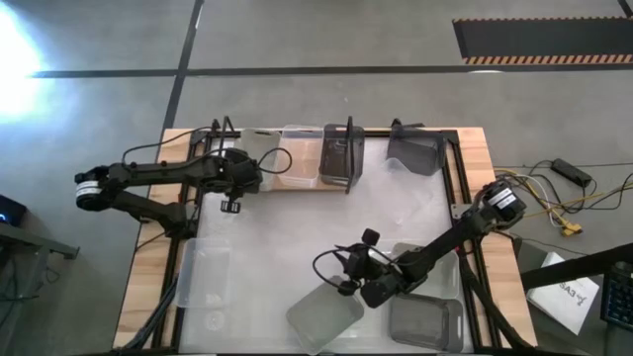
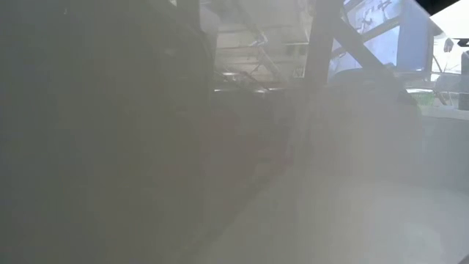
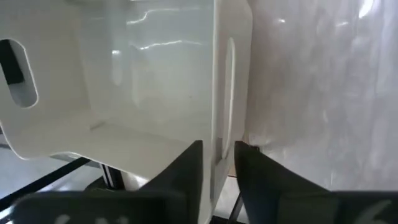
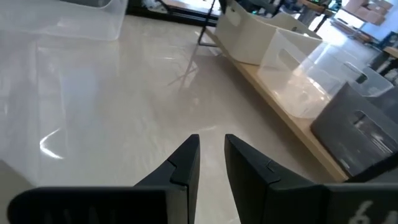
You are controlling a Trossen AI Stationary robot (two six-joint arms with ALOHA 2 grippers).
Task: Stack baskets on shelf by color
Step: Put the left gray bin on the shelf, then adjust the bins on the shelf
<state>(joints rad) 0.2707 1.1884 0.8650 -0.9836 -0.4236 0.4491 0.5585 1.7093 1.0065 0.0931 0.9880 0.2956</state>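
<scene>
High view: left pincer seen at shelf left end, opening around wall of whitish basket, its rim between parted fingers in left wrist view. Clear basket and dark grey basket set beside it along shelf. Right pincer held low over counter, fingers nearly closed, nothing gripped. Low view blocked by haze.
</scene>
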